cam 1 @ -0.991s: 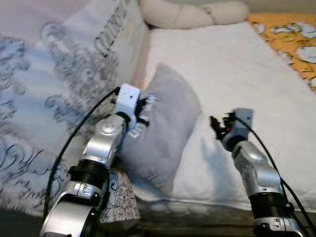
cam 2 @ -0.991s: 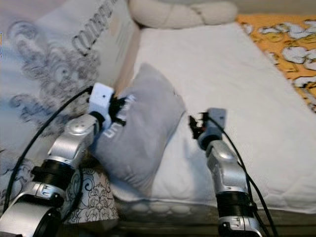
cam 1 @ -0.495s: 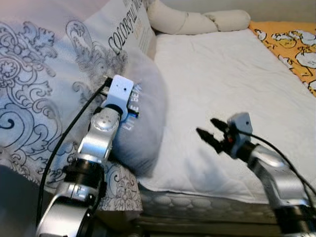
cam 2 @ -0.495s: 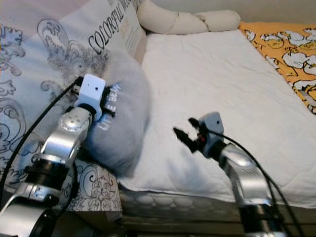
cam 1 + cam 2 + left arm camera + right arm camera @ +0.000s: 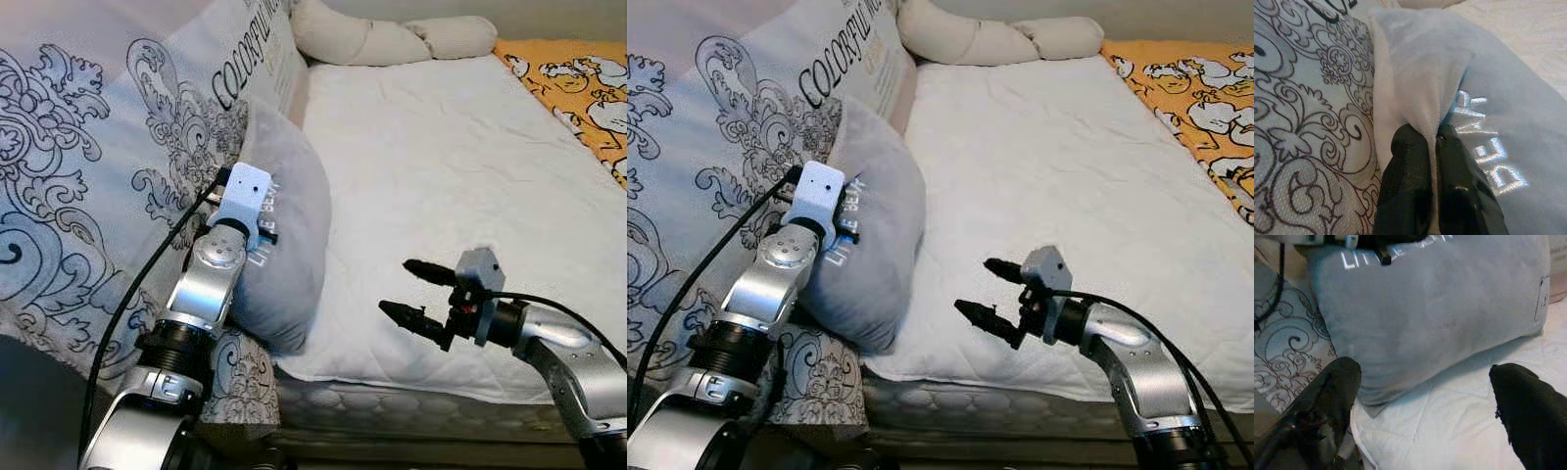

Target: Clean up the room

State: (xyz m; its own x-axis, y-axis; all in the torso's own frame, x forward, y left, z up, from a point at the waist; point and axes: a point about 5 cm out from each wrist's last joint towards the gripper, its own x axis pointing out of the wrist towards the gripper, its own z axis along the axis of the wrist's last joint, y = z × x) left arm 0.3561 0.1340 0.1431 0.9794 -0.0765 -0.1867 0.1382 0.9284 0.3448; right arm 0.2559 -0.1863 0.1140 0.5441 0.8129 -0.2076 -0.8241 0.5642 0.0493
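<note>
A grey cushion (image 5: 290,235) with white lettering stands on edge at the left side of the bed, leaning against a large patterned pillow (image 5: 108,166). My left gripper (image 5: 1432,147) is shut on a fold of the grey cushion (image 5: 1508,112) near its lettering. My right gripper (image 5: 416,292) hovers open above the white mattress (image 5: 460,166), just right of the cushion, with nothing between its fingers (image 5: 1332,391).
A cream bolster (image 5: 392,39) lies across the head of the bed. An orange patterned blanket (image 5: 588,88) covers the far right. The mattress front edge (image 5: 392,411) runs below my right arm. The big pillow bears black scrollwork and printed text.
The left gripper has kept hold of the grey cushion and brought it up against the patterned pillow. My right gripper has drawn back from the cushion, turned and opened wide.
</note>
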